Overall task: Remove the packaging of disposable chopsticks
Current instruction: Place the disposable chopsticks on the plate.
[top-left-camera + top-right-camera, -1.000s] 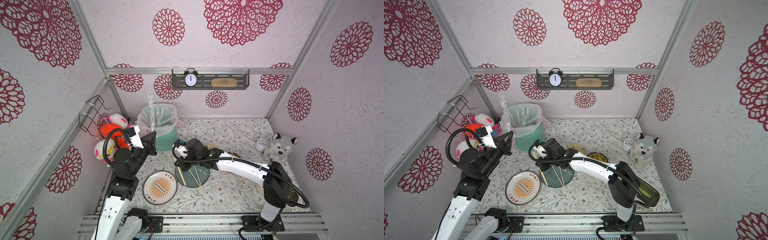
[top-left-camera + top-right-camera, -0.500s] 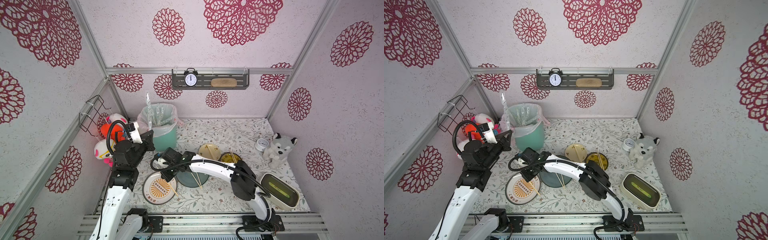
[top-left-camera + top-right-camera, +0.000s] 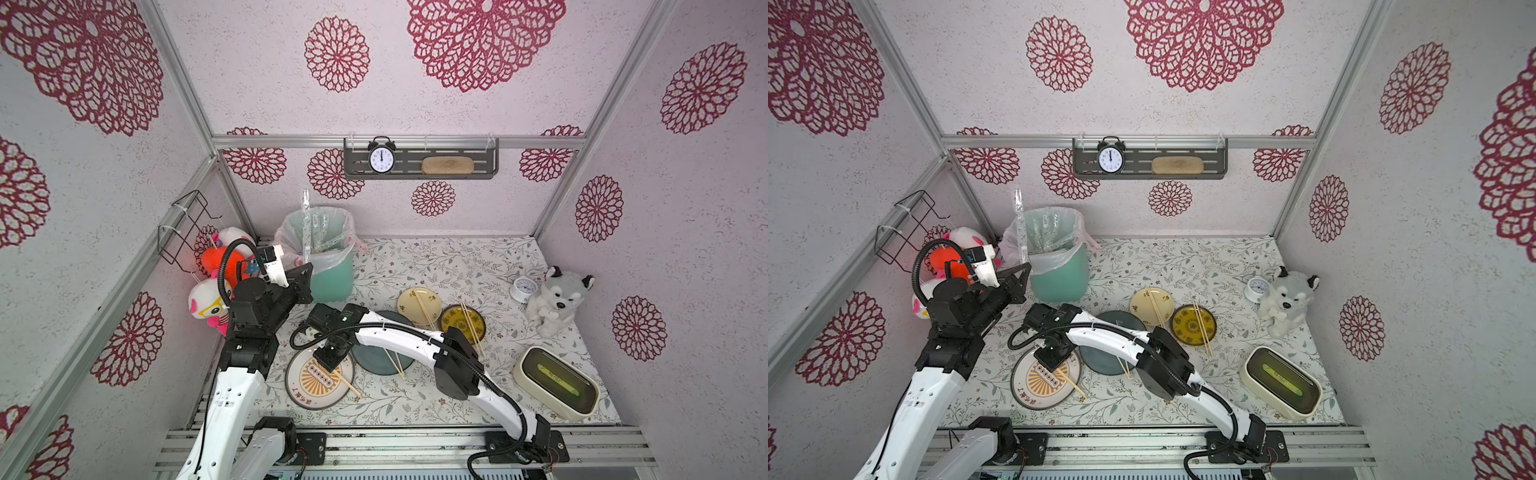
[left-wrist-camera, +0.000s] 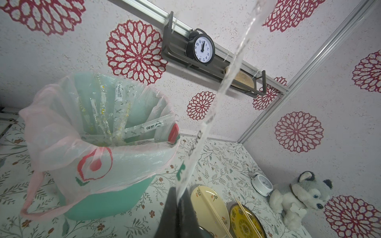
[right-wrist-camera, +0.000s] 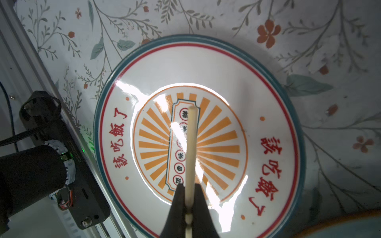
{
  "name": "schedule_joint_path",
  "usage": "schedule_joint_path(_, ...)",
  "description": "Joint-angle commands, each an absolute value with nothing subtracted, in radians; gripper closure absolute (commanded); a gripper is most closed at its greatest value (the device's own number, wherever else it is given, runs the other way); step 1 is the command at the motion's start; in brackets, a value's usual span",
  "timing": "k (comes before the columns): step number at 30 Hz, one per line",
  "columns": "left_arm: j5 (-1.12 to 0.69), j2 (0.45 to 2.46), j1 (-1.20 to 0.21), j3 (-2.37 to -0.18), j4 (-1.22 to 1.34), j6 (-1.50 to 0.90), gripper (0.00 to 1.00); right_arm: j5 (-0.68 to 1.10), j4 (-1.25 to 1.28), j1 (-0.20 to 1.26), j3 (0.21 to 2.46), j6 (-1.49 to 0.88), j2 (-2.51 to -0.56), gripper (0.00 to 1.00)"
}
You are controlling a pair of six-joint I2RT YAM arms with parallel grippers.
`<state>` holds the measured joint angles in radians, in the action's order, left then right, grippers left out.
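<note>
1. Bench (image 3: 457,266): floral-patterned top, walled on three sides.
2. Bin (image 3: 332,286): green, lined with a pinkish bag, at the bench's back left corner.
3. Left gripper (image 4: 177,192): just in front of the bin, jaws pinched tight on the lower end of item 9.
4. Right gripper (image 5: 189,190): over item 5, jaws narrow, clamped on item 11.
5. White plate (image 3: 307,405): orange rays, red lettering; near the front edge, left of centre.
6. Teal plate (image 3: 374,368): just beside the white plate, towards the bench's middle.
7. Cream plate (image 3: 405,309): behind the teal plate.
8. Yellow plate (image 3: 453,326): beside the cream plate, towards the right edge.
9. Held sleeve (image 4: 224,86): empty clear packaging, standing upright beside the bin's rim and rising above it.
10. Discarded sleeves (image 4: 144,128): several, crumpled inside the bin.
11. Held chopsticks (image 5: 190,148): a pale pair, lying across the white plate's centre; whether it touches the plate cannot be told.
12. Loose chopsticks (image 3: 424,305): bare pairs, one each across the cream, yellow and teal plates.
</note>
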<state>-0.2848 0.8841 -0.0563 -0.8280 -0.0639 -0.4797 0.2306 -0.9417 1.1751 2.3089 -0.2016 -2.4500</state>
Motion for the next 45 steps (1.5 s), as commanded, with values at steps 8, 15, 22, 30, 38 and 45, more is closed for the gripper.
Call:
schedule_joint_path(8,-0.328,0.887,-0.049,-0.841,-0.055,-0.474,1.0,0.151,-0.945,1.177,2.341,-0.198,-2.474,1.0)
schedule_joint_path(15,-0.333,0.893,-0.049,-0.836,-0.048,-0.474,1.0,0.148,-0.925,1.177,2.341,-0.217,-2.5,1.0)
schedule_joint_path(22,-0.347,0.89,-0.049,-0.833,-0.041,-0.471,1.0,0.14,-0.905,1.178,2.343,-0.233,-2.518,1.0)
schedule_joint_path(30,-0.357,0.89,-0.048,-0.831,-0.037,-0.468,1.0,0.13,-0.924,1.177,2.354,-0.228,-2.489,0.98)
schedule_joint_path(38,-0.362,0.871,-0.048,-0.827,-0.043,-0.466,1.0,0.13,-0.937,1.179,2.363,-0.233,-2.487,1.0)
schedule_joint_path(45,-0.359,0.868,-0.044,-0.822,-0.048,-0.46,1.0,0.135,-0.951,1.18,2.362,-0.219,-2.443,1.0)
